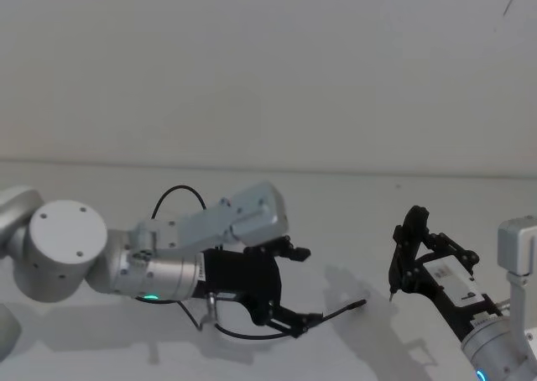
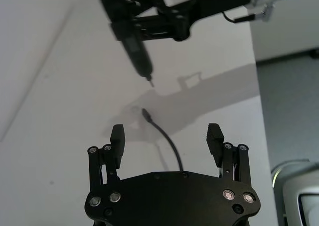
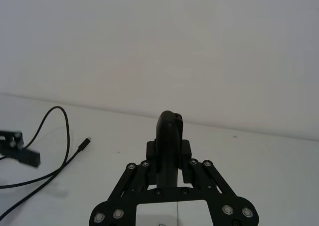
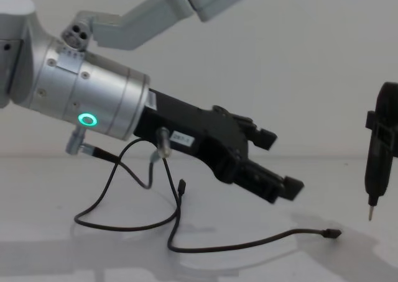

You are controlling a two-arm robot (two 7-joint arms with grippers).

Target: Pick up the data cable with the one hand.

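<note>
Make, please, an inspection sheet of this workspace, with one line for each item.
Surface: white table, with the arms' shadows on it.
Job's things: data cable lies loose on the table, not picked up.
Clutter: nothing seen.
Grippers: left gripper open, hovers above the cable; right gripper shut on a pen-like tool, off to the right.
Cables: short lead with silver plugs at the left wrist.
Surroundings: plain white wall.
</note>
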